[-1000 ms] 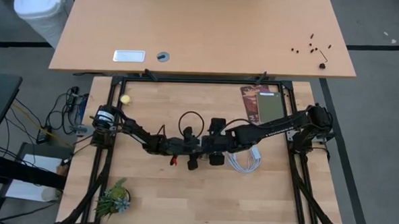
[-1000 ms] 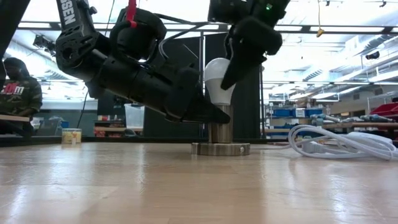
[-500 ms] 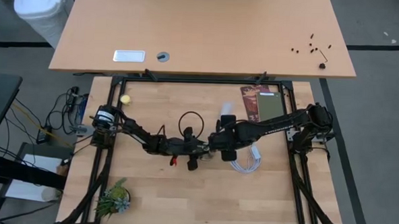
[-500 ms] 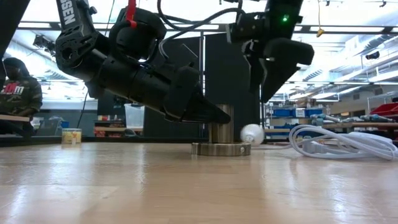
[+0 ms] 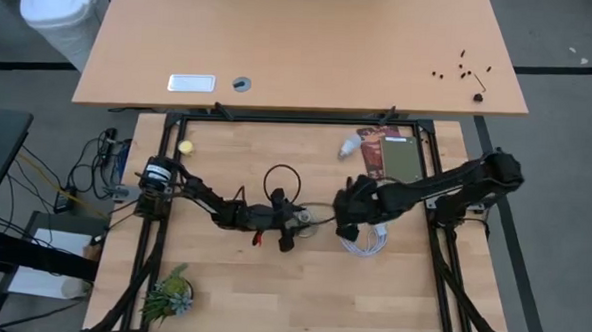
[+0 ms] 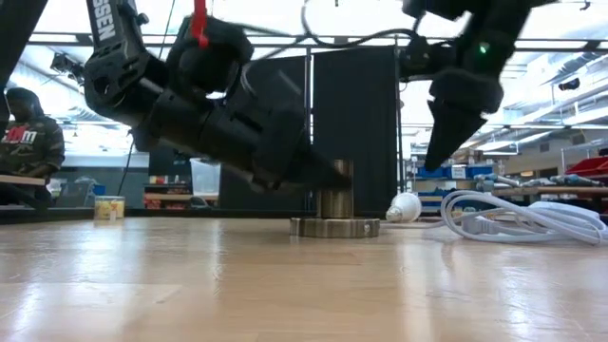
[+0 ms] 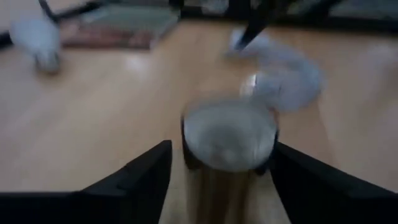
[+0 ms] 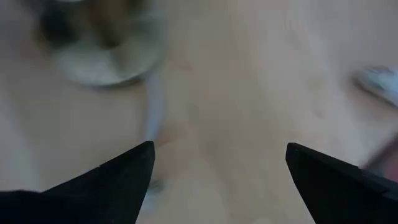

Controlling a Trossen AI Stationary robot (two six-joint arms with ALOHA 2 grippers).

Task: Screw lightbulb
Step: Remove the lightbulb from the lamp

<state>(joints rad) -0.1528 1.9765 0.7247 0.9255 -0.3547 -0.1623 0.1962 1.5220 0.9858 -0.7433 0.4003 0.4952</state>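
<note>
The left gripper (image 5: 296, 219) sits near the middle of the table, its fingers (image 7: 143, 174) opening around the upright metal socket (image 6: 335, 202) and letting go of it; the left wrist view shows the socket's empty mouth between them. Just to its right the right gripper (image 5: 346, 210) hangs above the table with its fingers (image 8: 118, 171) spread wide and nothing between them. The lightbulb (image 5: 350, 145) is not in the socket: it lies on its side on the wood near the table's far edge, just beside a dark booklet (image 5: 373, 149), well apart from both grippers.

The bulb looks light, smooth and rounded (so it will probably roll at a nudge), and its frosted dome is likely fragile and slippery under hard fingers. I would judge the best hold to be a gentle pinch across the widest part of the dome, leaving the narrow base free to enter the socket.

The high and left wrist views show how far away the bulb really is and that it rests by the booklet. The low view flattens this, making the bulb (image 6: 404, 207) seem to lie next to the socket's base and the coiled white cable (image 6: 513, 217); it does show the bulb resting on the table, dome pointing away from the socket. The right wrist view is too smeared to place it.
</note>
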